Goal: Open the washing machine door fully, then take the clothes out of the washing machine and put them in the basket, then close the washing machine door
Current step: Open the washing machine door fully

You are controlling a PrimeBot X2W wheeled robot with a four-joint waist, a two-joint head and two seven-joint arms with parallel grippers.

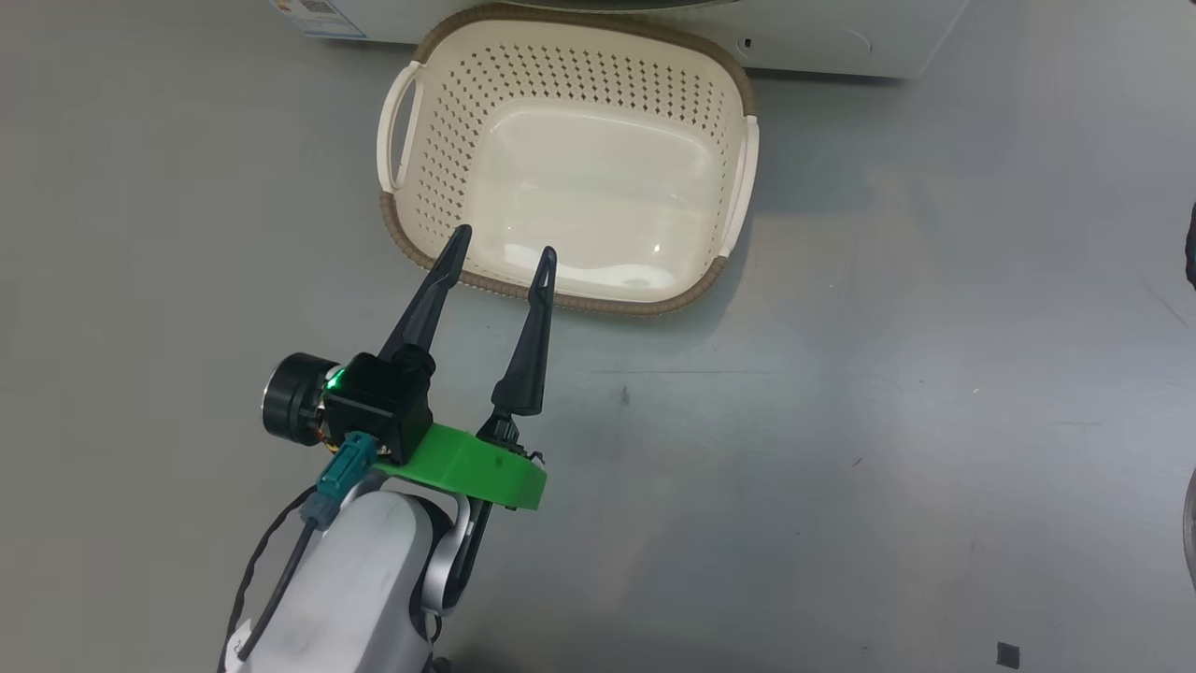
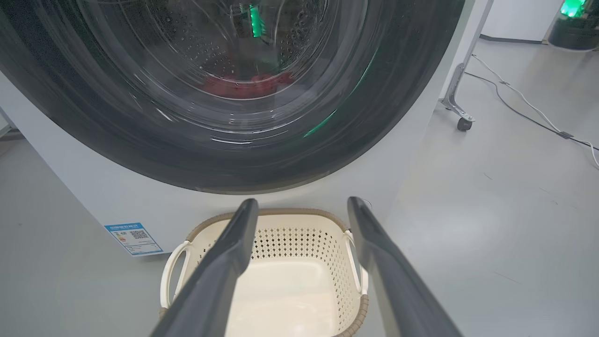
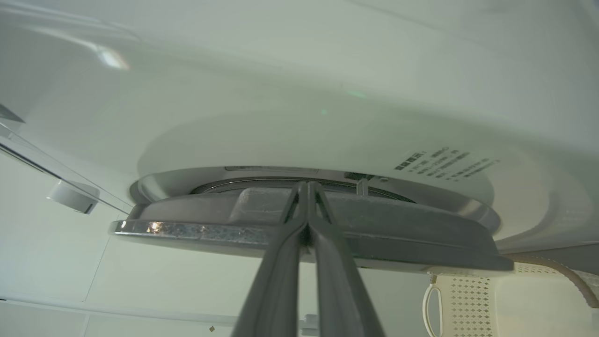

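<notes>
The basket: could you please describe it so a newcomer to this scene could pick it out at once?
Find the big white washing machine. On the grey floor just in front of it sits the basket. It alone is cream plastic, with perforated sides, a brown woven-look rim and two side handles.

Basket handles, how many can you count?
2. In the head view, the left handle sits on the left side of the basket, and the right handle sits on its right side. None seems hidden.

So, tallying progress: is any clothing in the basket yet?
No, the basket is empty; its pale bottom lies bare.
</notes>
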